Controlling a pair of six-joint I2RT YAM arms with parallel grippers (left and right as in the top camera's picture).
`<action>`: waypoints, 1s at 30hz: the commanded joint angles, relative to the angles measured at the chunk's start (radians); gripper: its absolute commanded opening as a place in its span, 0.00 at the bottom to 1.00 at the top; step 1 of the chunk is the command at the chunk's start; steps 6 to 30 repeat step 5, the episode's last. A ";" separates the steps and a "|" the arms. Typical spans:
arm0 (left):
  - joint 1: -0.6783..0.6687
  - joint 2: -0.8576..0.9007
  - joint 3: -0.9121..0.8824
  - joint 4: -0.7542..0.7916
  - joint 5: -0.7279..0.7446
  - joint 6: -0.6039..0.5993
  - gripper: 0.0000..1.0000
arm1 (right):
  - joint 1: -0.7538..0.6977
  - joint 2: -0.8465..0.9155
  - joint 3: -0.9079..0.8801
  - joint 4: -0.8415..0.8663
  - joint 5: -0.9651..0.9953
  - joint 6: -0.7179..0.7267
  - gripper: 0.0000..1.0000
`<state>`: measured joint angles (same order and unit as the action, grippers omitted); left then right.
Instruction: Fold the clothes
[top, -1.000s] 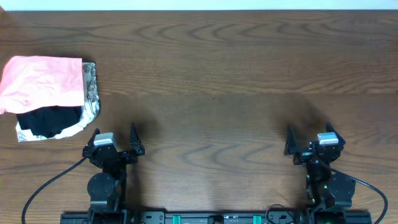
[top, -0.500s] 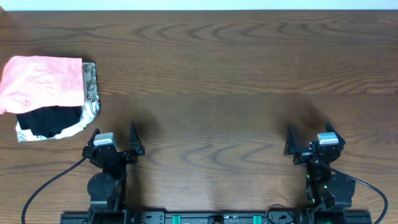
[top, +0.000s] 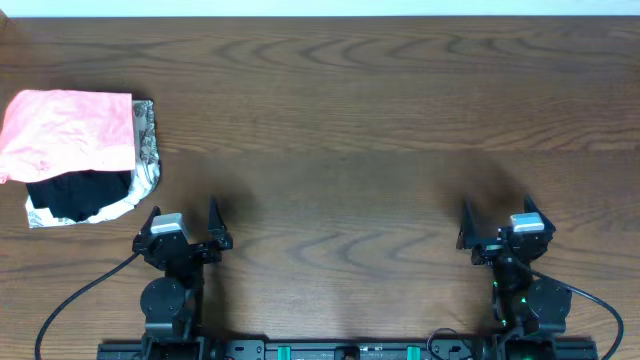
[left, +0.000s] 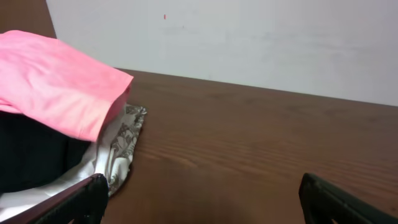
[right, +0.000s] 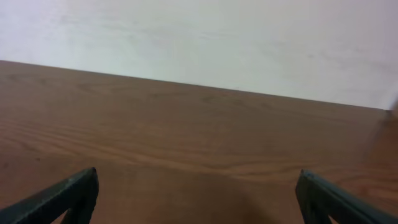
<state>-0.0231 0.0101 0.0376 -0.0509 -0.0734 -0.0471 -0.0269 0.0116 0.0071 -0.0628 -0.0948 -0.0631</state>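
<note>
The salmon-pink T-shirt (top: 68, 132) lies folded on top of a pile at the far left of the table; its lettering is hidden. It also shows in the left wrist view (left: 59, 81), at the upper left. My left gripper (top: 183, 221) is open and empty near the front edge, to the right of and in front of the pile; its fingertips frame the bottom of the left wrist view (left: 200, 202). My right gripper (top: 497, 219) is open and empty at the front right, over bare wood in the right wrist view (right: 198, 196).
Under the pink shirt lie a black folded garment (top: 78, 193) and a silvery-white patterned cloth (top: 146, 150), both also in the left wrist view (left: 28, 152) (left: 121, 146). The dark wooden table (top: 350, 130) ends at a white wall (right: 199, 37) at the back.
</note>
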 joint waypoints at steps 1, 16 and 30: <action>0.005 -0.006 -0.034 -0.014 0.010 0.020 0.98 | 0.008 -0.007 -0.002 -0.004 0.009 -0.013 0.99; 0.005 -0.006 -0.034 -0.014 0.010 0.020 0.98 | 0.008 -0.007 -0.002 -0.004 0.009 -0.013 0.99; 0.005 -0.006 -0.034 -0.014 0.010 0.020 0.98 | 0.008 -0.007 -0.002 -0.004 0.009 -0.013 0.99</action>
